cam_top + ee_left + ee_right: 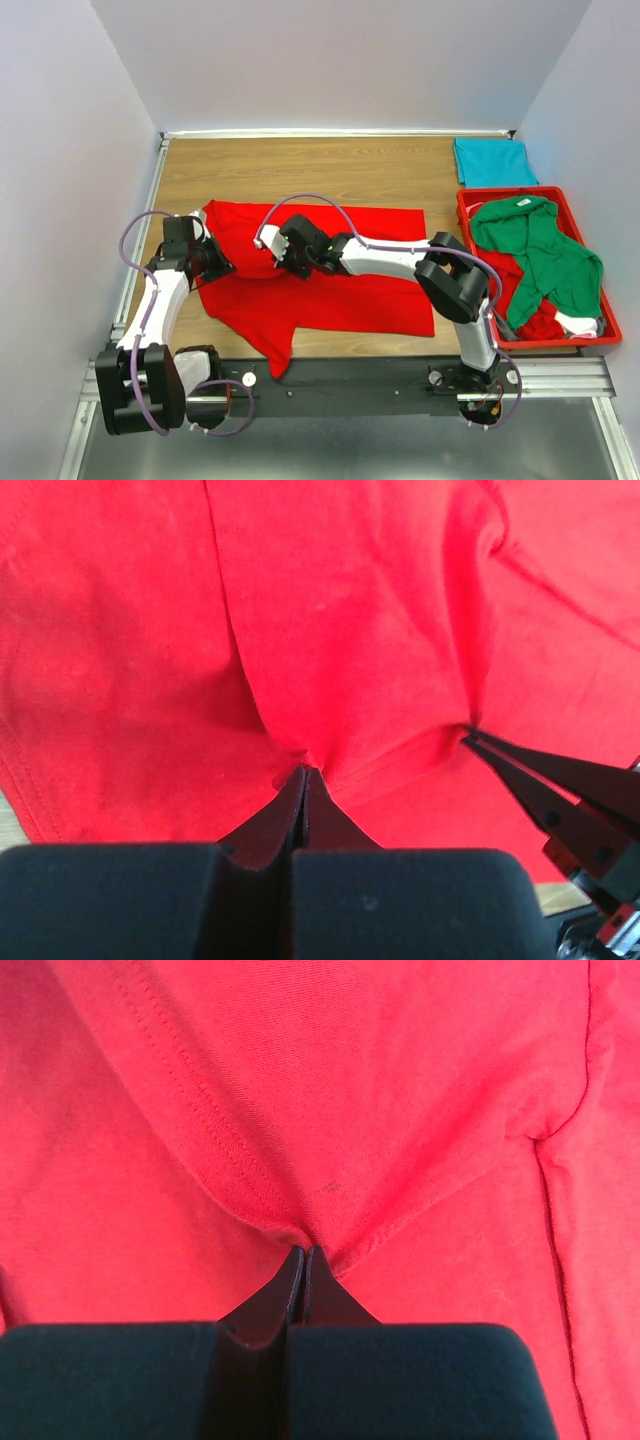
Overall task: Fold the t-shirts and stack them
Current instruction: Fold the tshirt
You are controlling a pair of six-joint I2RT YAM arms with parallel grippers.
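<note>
One red t-shirt [350,305], partly beneath arms [385,260]

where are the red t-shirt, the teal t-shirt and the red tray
red t-shirt [350,295]: top external view, lower part of its spread-out body
teal t-shirt [493,163]: top external view, middle of the folded shirt
red tray [490,192]: top external view, its far rim

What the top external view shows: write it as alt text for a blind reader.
A red t-shirt lies spread on the wooden table, pinched near one end by the left gripper and right gripper. A folded teal t-shirt lies in the far right corner; a red tray beside it holds a green t-shirt.
</note>
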